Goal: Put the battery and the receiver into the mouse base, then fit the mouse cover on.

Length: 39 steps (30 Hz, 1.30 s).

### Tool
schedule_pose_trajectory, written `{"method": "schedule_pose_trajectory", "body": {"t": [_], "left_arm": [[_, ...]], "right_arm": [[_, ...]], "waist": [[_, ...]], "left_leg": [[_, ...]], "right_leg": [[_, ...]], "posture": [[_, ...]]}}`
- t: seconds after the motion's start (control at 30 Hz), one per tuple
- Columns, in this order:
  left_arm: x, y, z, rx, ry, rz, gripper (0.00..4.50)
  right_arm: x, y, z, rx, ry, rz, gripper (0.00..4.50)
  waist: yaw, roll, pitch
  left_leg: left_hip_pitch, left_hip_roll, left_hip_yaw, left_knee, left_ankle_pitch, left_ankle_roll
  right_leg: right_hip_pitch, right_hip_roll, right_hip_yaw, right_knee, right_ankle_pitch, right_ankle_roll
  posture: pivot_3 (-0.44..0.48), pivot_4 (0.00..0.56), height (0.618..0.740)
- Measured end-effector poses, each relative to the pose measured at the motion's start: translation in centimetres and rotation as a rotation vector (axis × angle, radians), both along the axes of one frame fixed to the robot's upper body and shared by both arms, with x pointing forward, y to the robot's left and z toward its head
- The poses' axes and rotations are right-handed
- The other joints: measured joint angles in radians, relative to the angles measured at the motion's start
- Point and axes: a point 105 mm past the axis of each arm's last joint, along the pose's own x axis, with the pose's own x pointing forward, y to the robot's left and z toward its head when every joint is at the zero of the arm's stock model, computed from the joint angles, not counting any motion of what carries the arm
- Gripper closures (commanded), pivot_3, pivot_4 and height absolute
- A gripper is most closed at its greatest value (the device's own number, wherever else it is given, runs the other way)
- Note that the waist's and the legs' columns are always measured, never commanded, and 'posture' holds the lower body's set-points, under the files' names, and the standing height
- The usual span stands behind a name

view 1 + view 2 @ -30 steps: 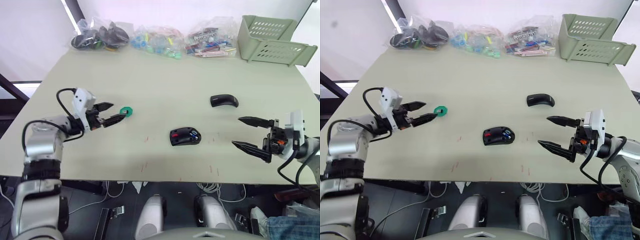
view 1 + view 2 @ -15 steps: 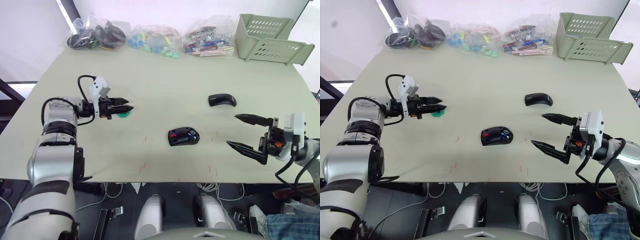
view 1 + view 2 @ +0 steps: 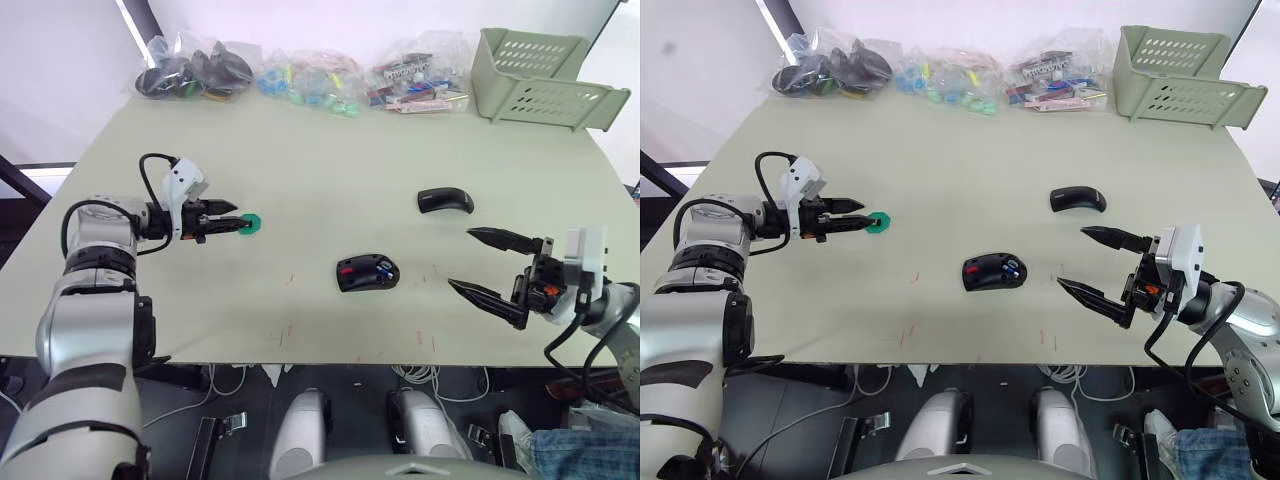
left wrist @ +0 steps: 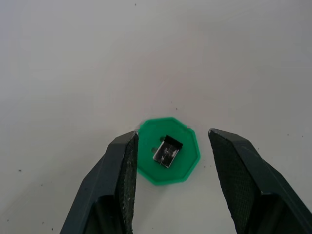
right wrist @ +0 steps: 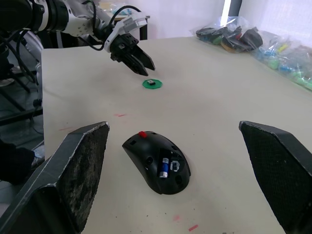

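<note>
The black mouse base (image 3: 368, 272) lies open at the table's middle front, with a red patch at one end and the blue battery (image 5: 164, 167) lying in its hollow. Behind it to the right rests the glossy black mouse cover (image 3: 446, 200). To the left, the small receiver (image 4: 167, 150) sits on a green octagonal disc (image 3: 253, 222). My left gripper (image 3: 235, 225) is open, its fingertips flanking the disc's near edge at table height. To the right of the base my right gripper (image 3: 461, 258) stands wide open and holds nothing.
Clear bags of small parts (image 3: 310, 78) line the table's far edge, with a bag of dark pieces (image 3: 200, 70) at the far left. A pale green slotted basket (image 3: 540, 80) stands at the far right. The table's front edge runs well in front of the left gripper.
The left gripper, which covered the green disc half a second ago, has drawn back a little to the left, so the disc shows past its tips. The right gripper has barely moved.
</note>
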Motion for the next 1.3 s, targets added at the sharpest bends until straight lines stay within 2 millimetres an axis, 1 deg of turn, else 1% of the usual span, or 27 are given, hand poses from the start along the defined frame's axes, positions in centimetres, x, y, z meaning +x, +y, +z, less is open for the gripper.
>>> {"method": "schedule_pose_trajectory", "body": {"t": [0.3, 0.47, 0.6, 0.77, 0.97, 1.3], "left_arm": [[0.3, 0.3, -0.4, 0.073, -0.027, 0.017, 2.04], [0.4, 0.3, -0.8, 0.087, -0.023, 0.028, 2.04], [0.4, 0.2, -1.0, 0.096, -0.02, 0.025, 2.04], [0.5, -0.1, -1.2, 0.115, -0.026, 0.014, 2.04], [0.5, -0.1, -1.3, 0.135, -0.029, 0.009, 2.04], [0.6, 0.0, -1.4, 0.16, -0.036, 0.013, 2.04]], "right_arm": [[0.0, 0.0, -0.1, 0.005, 0.005, -0.004, 0.0], [-0.9, 0.0, -0.7, -0.016, 0.035, 0.048, 0.0], [-1.7, -0.1, -0.7, -0.041, 0.036, 0.09, 0.0], [-2.3, -0.4, -0.7, -0.047, 0.03, 0.089, 0.0], [-2.5, -0.7, -0.6, -0.05, 0.03, 0.07, 0.0], [-2.4, -0.7, -0.5, -0.049, 0.02, 0.059, 0.0]], "waist": [[0.001, 0.0, 0.0], [0.001, 0.0, 0.0], [0.001, 0.0, 0.0], [0.001, 0.0, 0.0], [0.0, -0.001, 0.0], [0.001, -0.001, 0.0]], "left_leg": [[0.0, 0.0, 0.0, 0.0, 0.0, 0.0], [0.0, 0.0, 0.0, 0.001, 0.0, 0.0], [0.0, 0.0, 0.0, 0.001, 0.0, 0.0], [0.0, 0.0, 0.0, 0.003, 0.0, 0.0], [0.0, 0.0, 0.0, 0.01, 0.0, 0.0], [0.0, 0.0, 0.0, 0.01, 0.0, 0.0]], "right_leg": [[0.0, 0.0, 0.0, 0.0, 0.0, 0.0], [0.0, 0.0, 0.0, 0.001, 0.0, 0.0], [0.0, 0.0, 0.0, 0.002, 0.0, 0.0], [0.0, 0.0, 0.0, 0.004, 0.0, 0.0], [0.0, 0.0, 0.0, 0.01, -0.001, 0.002], [0.0, 0.0, 0.0, 0.011, -0.001, 0.001]], "posture": [[0.0, 0.15, 0.74], [0.0, 0.15, 0.74], [0.0, 0.15, 0.74], [0.0, 0.15, 0.74], [0.0, 0.15, 0.74], [0.0, 0.15, 0.74]]}}
